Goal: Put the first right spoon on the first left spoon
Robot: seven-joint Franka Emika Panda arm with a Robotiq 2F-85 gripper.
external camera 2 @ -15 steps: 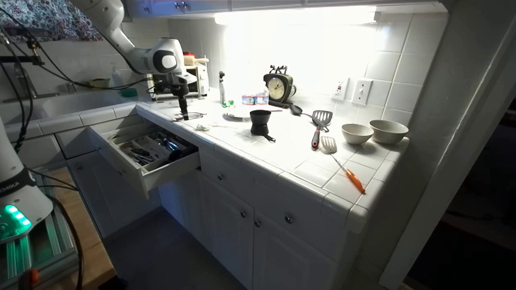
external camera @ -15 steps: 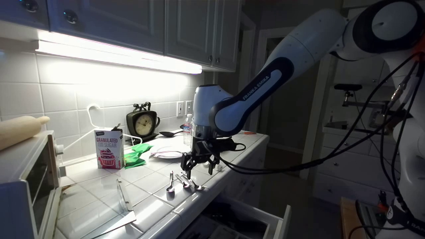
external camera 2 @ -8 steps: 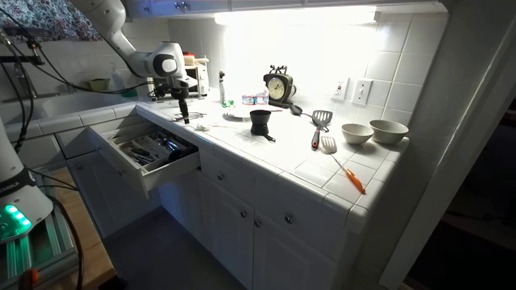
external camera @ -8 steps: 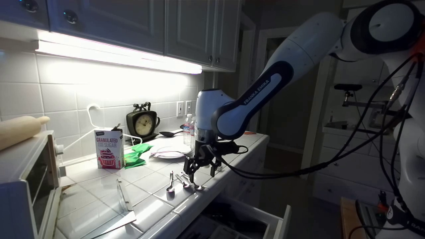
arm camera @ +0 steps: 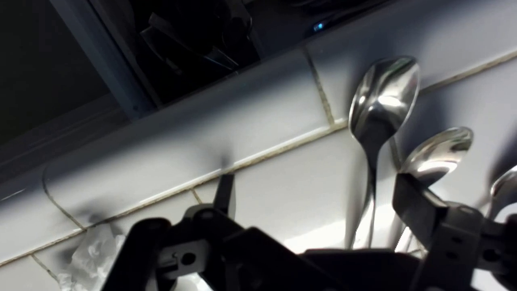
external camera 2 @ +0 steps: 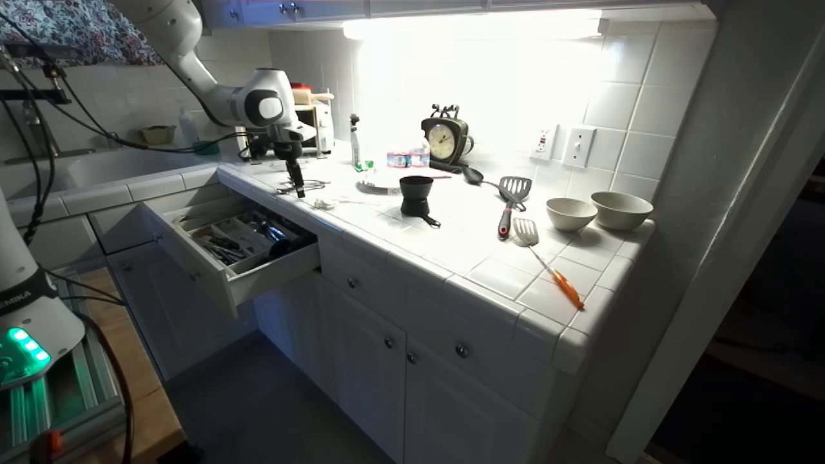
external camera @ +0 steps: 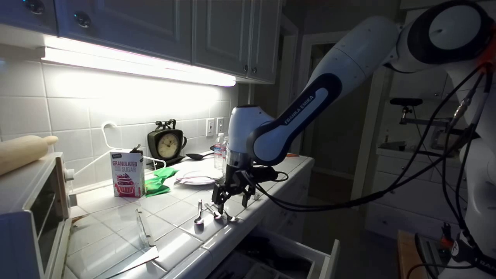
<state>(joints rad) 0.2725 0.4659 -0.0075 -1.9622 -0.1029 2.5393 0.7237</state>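
Three metal spoons lie side by side on the white tiled counter near its front edge. The right spoon [external camera: 231,218] is closest to the edge; its bowl [arm camera: 385,95] overlaps the edge tile in the wrist view. The middle spoon [external camera: 214,212] also shows in the wrist view [arm camera: 442,153], partly hidden by a finger. The left spoon [external camera: 199,217] is cut off at the right of the wrist view [arm camera: 505,188]. My gripper [external camera: 233,208] is open and low over the spoons. In the wrist view its fingers [arm camera: 315,182] stand either side of the right spoon's handle, apart from it.
An open drawer [external camera 2: 267,283] with utensils juts out below the counter edge. A crumpled clear piece [arm camera: 93,252] lies near the gripper. A sugar box [external camera: 128,174], green bag [external camera: 157,186] and plates [external camera: 198,176] stand behind. A toaster oven [external camera: 42,217] is at the left.
My gripper has come down a little toward the spoons. The spoons have not moved and the fingers stay open.
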